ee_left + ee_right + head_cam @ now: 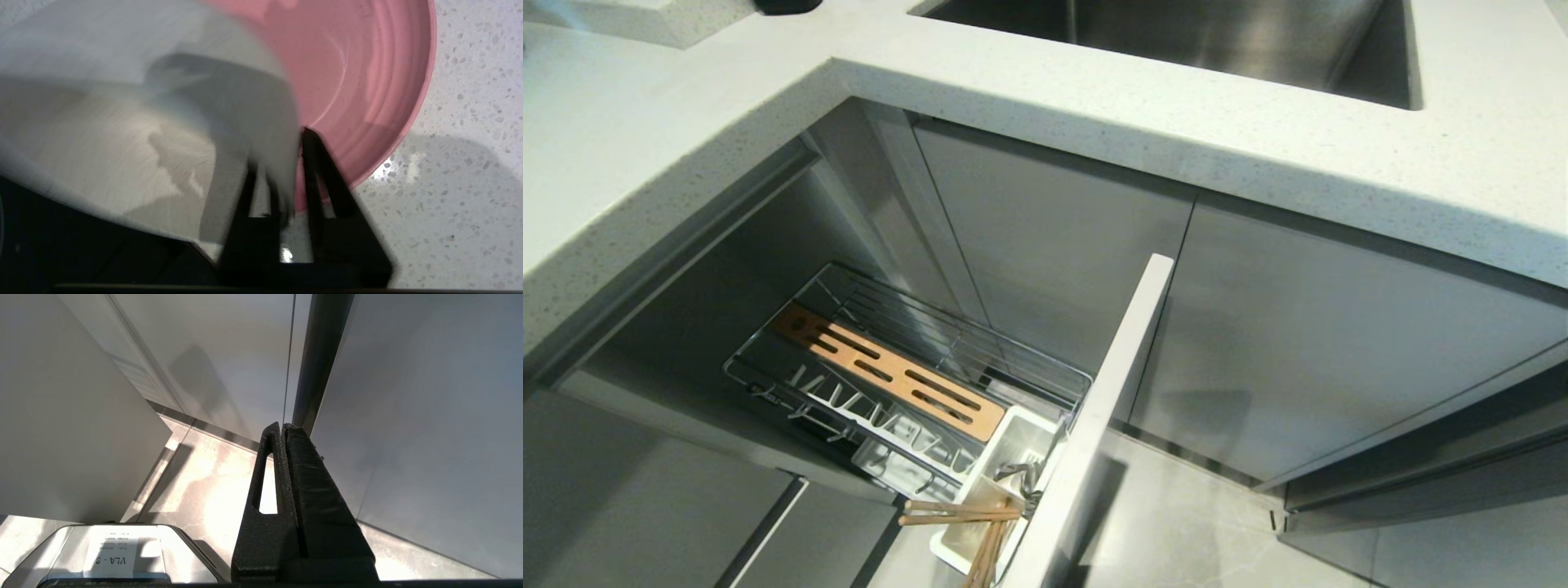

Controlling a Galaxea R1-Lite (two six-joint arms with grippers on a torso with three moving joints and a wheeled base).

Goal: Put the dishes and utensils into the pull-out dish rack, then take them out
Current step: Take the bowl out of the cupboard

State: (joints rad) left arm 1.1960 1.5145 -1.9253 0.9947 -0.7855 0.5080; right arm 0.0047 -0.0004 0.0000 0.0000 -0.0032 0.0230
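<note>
Blurred bowl, cropped plate and chopsticks

A smeared white bowl (pixel 135 106) covers half the pink plate (pixel 367 90), whose rim the frame cuts; the chopsticks (pixel 980 531) run off the head view's bottom edge.

My head camera looks steeply down over the counter (pixel 1045 90) edge into the open rack (pixel 907 384) below. My left wrist camera is very near the counter top, facing down on the plate (pixel 359 81). My right wrist camera hangs low, facing the cabinet doors (pixel 229 363) and floor (pixel 212 482). Head and left wrist views share only the counter.
</note>
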